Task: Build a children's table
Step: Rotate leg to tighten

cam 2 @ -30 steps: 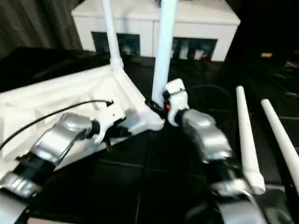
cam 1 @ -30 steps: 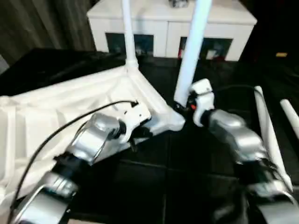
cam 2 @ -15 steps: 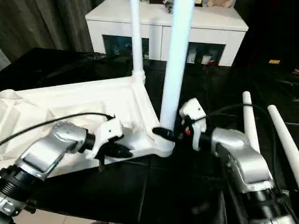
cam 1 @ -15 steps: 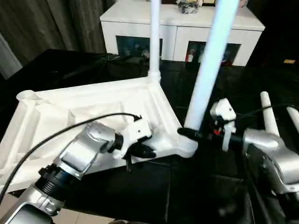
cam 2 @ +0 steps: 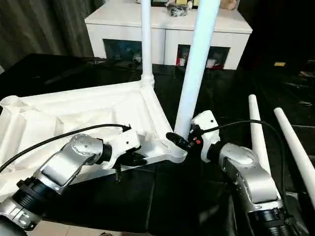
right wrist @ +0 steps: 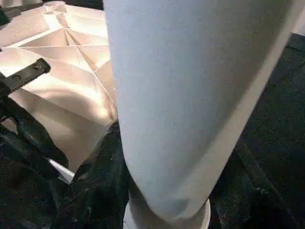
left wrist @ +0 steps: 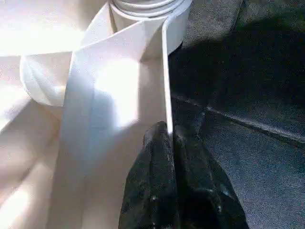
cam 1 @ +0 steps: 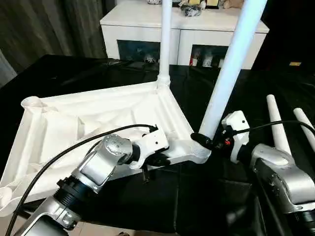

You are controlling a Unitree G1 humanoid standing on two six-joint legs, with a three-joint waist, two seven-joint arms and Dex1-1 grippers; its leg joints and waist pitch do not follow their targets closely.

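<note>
Left pincer [cam 1: 156, 160]: I pinched the tabletop [cam 1: 98, 118] rim, steadying it.
Right pincer [cam 1: 199, 139]: I clamped the leg [cam 1: 229, 73] base, seating it in its socket.

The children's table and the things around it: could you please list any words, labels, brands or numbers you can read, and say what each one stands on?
None can be read.
Table top and its legs: plain white, no marking.
Right gripper: a small red spot beside it, too small to tell if it is a sign.
Items on the cabinet and behind its glass doors: too small to read.
</note>
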